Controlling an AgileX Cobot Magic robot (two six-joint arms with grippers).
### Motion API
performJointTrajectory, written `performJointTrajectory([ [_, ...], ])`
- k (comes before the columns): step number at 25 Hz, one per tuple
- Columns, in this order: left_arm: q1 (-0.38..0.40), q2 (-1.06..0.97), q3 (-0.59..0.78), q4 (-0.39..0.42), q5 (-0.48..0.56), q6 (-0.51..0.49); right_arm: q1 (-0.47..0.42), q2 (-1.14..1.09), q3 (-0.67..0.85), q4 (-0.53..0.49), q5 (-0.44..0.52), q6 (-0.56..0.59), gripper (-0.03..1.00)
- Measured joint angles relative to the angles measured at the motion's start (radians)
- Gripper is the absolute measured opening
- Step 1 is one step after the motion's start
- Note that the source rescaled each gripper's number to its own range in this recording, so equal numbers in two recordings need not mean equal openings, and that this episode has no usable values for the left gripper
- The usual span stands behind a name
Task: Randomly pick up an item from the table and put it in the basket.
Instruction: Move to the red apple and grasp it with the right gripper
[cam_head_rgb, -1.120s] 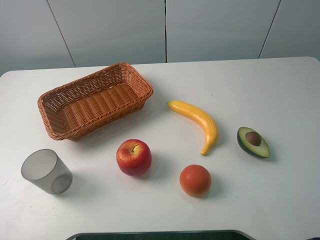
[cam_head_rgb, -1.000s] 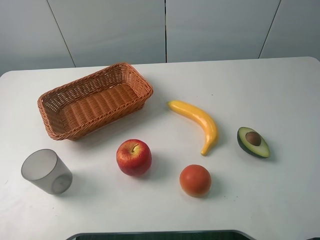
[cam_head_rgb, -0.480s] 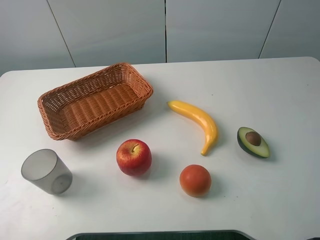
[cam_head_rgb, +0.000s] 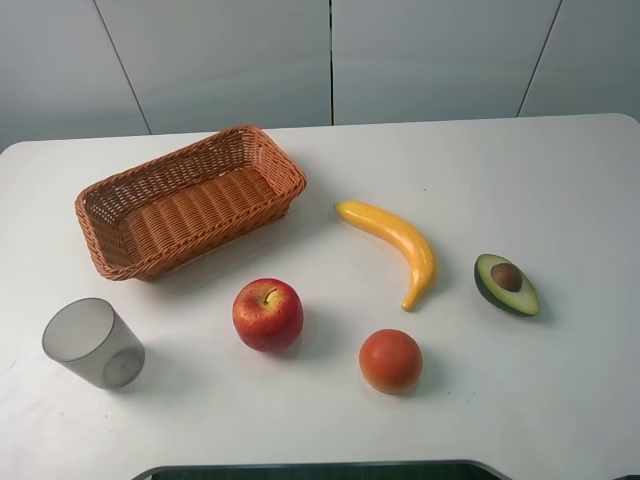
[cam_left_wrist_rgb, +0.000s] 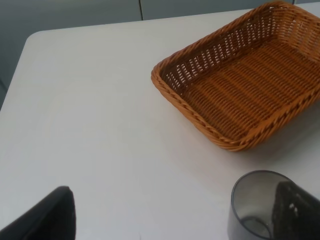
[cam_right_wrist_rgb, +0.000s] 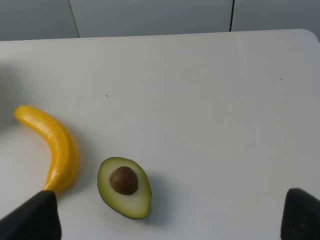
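Note:
The red apple (cam_head_rgb: 267, 314) with a yellowish patch by its stem sits on the white table (cam_head_rgb: 500, 170), in front of the empty wicker basket (cam_head_rgb: 195, 215). The basket also shows in the left wrist view (cam_left_wrist_rgb: 250, 95). Neither arm shows in the exterior high view. My left gripper (cam_left_wrist_rgb: 175, 200) is open and empty, above the table near the basket's end; the apple is out of its view. My right gripper (cam_right_wrist_rgb: 170, 200) is open and empty, above the table near the avocado half. Only the dark fingertips (cam_left_wrist_rgb: 57, 212) (cam_right_wrist_rgb: 32, 215) of each gripper show.
A grey translucent cup (cam_head_rgb: 92, 343) stands at the front left, close to my left gripper's finger (cam_left_wrist_rgb: 300, 210). An orange-red round fruit (cam_head_rgb: 390, 361), a yellow banana (cam_head_rgb: 395, 240) and an avocado half (cam_head_rgb: 506, 284) lie right of the apple. The banana (cam_right_wrist_rgb: 57, 145) and avocado (cam_right_wrist_rgb: 125, 187) also show in the right wrist view.

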Motion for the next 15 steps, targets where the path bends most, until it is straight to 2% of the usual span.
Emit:
performJointTrajectory([
  [15, 0.0, 0.0, 0.0, 0.0, 0.0, 0.0, 0.0, 0.0, 0.0, 0.0, 0.0, 0.0, 0.72],
])
